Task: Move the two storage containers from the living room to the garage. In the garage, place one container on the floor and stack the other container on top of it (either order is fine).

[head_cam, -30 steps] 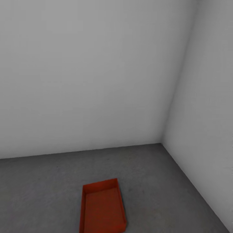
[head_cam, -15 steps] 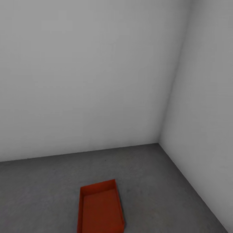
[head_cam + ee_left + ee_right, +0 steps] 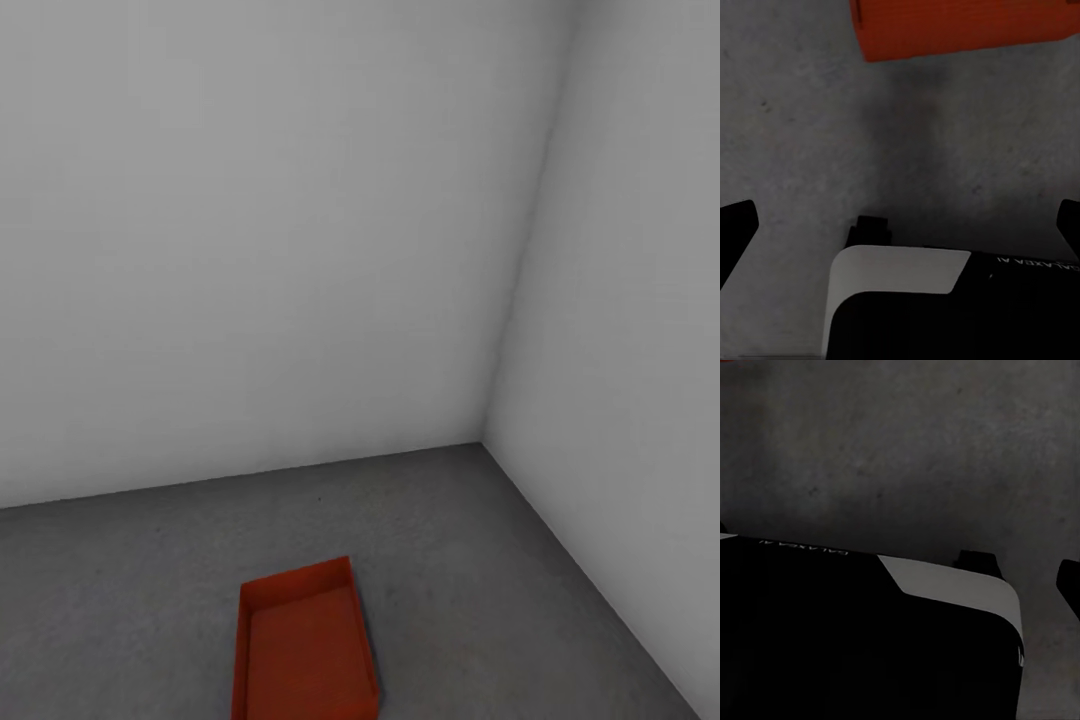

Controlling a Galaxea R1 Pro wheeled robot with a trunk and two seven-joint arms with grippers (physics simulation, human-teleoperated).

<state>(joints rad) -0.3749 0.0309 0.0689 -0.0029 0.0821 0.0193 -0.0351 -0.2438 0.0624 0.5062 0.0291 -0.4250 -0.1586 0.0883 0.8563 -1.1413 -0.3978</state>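
One orange-red open-topped storage container (image 3: 300, 650) lies flat on the dark grey concrete floor (image 3: 500, 600) of the garage, near the corner of two pale walls. Its inside is empty. In the left wrist view the container (image 3: 960, 26) shows as an orange wall above the mottled floor (image 3: 810, 135). My left gripper (image 3: 904, 217) is open, its dark fingertips (image 3: 739, 221) far apart with nothing between them, well short of the container. In the right wrist view one dark fingertip (image 3: 1069, 585) of my right gripper sits at the picture's edge over bare floor (image 3: 907, 450), holding nothing.
Plain pale grey walls (image 3: 250, 250) meet in a corner (image 3: 500, 350) behind and to the right of the container. My own black and white base (image 3: 900, 300) fills the near part of both wrist views (image 3: 870, 637).
The whole head picture has slid slightly left, so the camera has turned a little. The container lies as before on the floor.
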